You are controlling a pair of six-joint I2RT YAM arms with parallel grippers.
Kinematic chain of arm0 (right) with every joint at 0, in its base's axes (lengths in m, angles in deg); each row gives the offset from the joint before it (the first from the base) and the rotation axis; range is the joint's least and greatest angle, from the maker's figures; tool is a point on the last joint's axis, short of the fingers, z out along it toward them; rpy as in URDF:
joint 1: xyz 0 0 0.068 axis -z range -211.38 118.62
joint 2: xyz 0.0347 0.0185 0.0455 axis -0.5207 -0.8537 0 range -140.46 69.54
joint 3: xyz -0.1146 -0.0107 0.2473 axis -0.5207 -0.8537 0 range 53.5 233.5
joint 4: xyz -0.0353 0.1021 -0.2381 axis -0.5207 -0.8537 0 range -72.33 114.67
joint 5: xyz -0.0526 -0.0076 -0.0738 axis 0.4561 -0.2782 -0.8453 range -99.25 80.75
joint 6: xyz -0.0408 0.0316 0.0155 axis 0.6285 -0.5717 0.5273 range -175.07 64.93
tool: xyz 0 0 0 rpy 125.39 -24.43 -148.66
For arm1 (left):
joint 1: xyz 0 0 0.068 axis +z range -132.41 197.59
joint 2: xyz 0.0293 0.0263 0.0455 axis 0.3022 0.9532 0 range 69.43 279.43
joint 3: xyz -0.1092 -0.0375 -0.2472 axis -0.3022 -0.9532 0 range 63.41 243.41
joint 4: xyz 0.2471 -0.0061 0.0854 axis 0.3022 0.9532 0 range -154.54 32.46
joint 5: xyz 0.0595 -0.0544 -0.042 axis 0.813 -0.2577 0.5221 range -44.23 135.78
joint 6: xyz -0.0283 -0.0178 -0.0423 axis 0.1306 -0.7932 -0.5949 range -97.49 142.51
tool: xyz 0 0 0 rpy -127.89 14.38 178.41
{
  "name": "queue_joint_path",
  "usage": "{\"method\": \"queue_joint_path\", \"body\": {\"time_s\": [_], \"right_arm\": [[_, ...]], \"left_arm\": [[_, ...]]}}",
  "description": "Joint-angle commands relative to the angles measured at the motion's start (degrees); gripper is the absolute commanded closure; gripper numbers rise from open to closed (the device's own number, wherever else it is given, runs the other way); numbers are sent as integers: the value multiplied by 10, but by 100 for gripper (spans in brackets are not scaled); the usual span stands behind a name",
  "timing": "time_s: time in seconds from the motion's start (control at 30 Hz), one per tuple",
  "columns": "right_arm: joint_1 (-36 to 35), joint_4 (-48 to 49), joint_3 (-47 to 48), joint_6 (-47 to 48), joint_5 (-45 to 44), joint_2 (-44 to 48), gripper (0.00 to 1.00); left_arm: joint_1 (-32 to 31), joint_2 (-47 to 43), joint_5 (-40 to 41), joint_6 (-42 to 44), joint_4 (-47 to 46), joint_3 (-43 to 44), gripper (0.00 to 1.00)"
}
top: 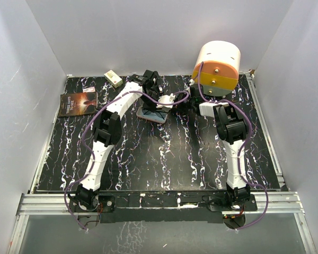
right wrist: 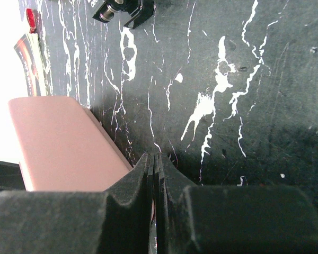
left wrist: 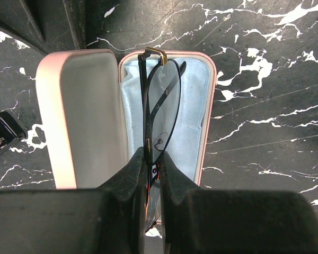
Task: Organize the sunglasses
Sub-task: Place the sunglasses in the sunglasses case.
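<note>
The sunglasses (left wrist: 160,100) are thin and dark-framed with a gold hinge. They stand on edge over the light blue lining (left wrist: 193,106) of the open pink case (left wrist: 79,116). My left gripper (left wrist: 153,159) is shut on their near end. From above, the left gripper (top: 161,106) sits over the case (top: 151,115) at the back middle of the table. My right gripper (right wrist: 158,159) is shut with nothing in it, low over the black table just right of the case's pink outer shell (right wrist: 63,143). In the top view the right gripper (top: 187,102) lies right of the case.
A book (top: 78,103) lies at the back left, with a small cream box (top: 113,79) beyond it. A large white, yellow and orange drum (top: 217,66) stands at the back right, close behind the right arm. White walls enclose the black marbled table (top: 164,159).
</note>
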State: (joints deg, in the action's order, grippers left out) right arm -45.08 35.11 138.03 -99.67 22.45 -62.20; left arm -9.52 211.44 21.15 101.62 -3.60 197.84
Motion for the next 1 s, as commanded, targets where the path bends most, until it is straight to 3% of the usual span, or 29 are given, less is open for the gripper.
{"method": "queue_joint_path", "body": {"time_s": [0.0, 0.47, 0.97], "right_arm": [[5, 35, 12, -7, 16, -10, 92], [5, 46, 8, -22, 16, -14, 92], [5, 40, 10, -19, 12, -10, 92]], "left_arm": [[3, -1, -16, 34, 48, 17, 100], [3, 2, -10, 49, 89, 17, 100], [3, -3, 10, -18, 36, -24, 100]]}}
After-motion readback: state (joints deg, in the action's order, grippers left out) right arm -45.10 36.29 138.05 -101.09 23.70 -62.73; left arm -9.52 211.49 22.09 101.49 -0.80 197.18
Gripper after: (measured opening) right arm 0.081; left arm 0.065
